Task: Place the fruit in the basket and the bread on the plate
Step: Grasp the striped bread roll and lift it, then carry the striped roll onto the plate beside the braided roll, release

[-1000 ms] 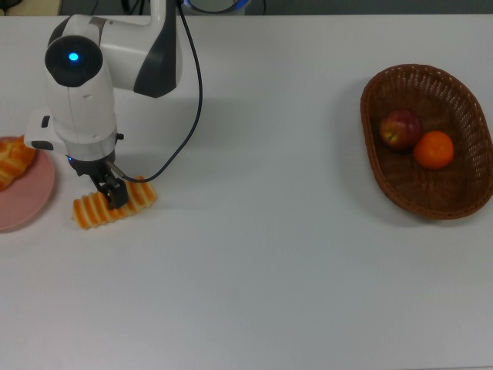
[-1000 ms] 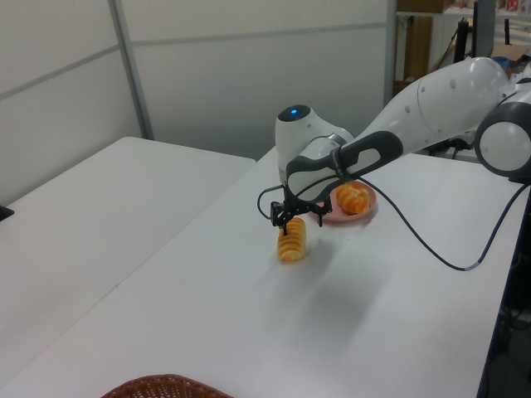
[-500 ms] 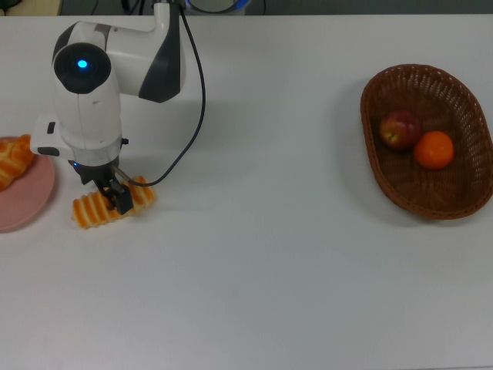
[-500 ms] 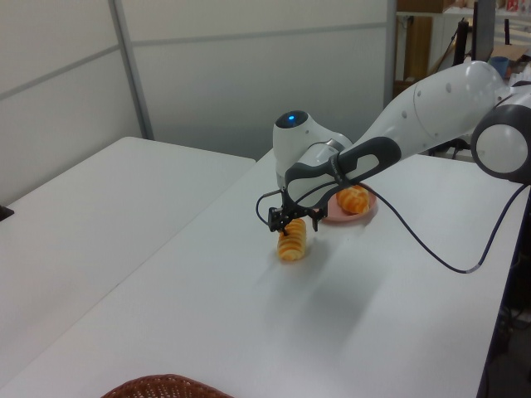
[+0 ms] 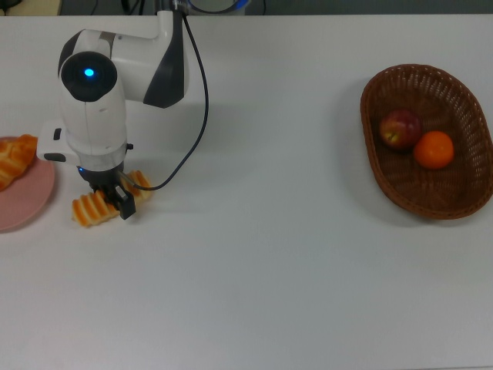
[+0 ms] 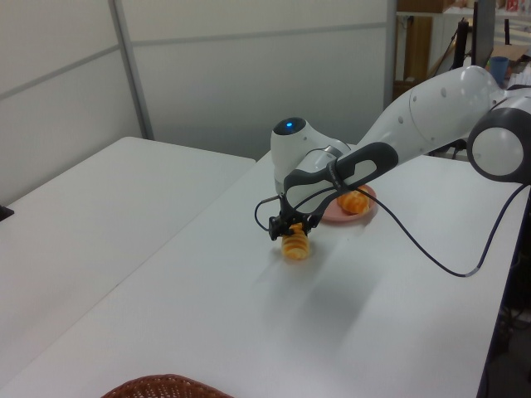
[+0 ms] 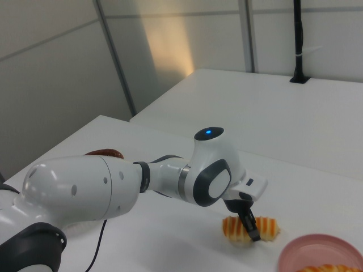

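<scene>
So the gripper (image 5: 117, 196) has dropped lower over the last second and now sits right down on the ridged loaf (image 5: 108, 203), one finger either side of its middle. From the side view it went from hovering just above the bread to straddling it. The fingers look apart with the loaf between them, not squeezed yet as far as I can tell, so my guess is it's about to close and lift.

That loaf is lying flat on the table (image 5: 269, 270) near the top view's left edge, just beside the pink plate (image 5: 27, 202) but not on it. Its long axis runs roughly left to right in the top view, tilted a bit so the right end points up toward the far edge. The gripper crosses it the short way, which seems the sensible grab.

The braided loaf (image 5: 15, 158) is already on the plate, and the apple (image 5: 399, 128) and orange (image 5: 434, 149) sit touching in the basket (image 5: 462, 92), so this loaf is the last piece left.
</scene>
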### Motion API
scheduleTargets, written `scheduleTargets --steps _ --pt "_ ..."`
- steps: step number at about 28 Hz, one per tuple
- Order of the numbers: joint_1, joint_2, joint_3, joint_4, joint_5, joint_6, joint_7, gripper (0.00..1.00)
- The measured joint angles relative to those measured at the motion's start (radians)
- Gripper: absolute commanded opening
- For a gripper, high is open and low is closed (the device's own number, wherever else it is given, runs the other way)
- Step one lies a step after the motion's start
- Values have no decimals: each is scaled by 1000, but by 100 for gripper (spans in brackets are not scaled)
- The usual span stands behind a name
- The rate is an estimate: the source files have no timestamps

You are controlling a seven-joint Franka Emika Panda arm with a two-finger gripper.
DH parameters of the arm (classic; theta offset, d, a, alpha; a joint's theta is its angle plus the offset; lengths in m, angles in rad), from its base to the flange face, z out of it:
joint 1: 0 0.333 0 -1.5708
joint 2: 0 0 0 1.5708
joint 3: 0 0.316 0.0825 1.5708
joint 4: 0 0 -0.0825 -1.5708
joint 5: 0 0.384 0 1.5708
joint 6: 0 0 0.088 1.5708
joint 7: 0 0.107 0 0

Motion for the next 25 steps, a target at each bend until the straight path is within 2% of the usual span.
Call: scheduleTargets --steps 5,14,18,25 --pt "-10 1 -1 17 11 34 23 0" --pt "-43 -8 -2 95 82 38 25 0" --pt "-100 -27 -5 109 88 37 25 0" --pt "-240 -42 -6 125 88 37 -27 0"
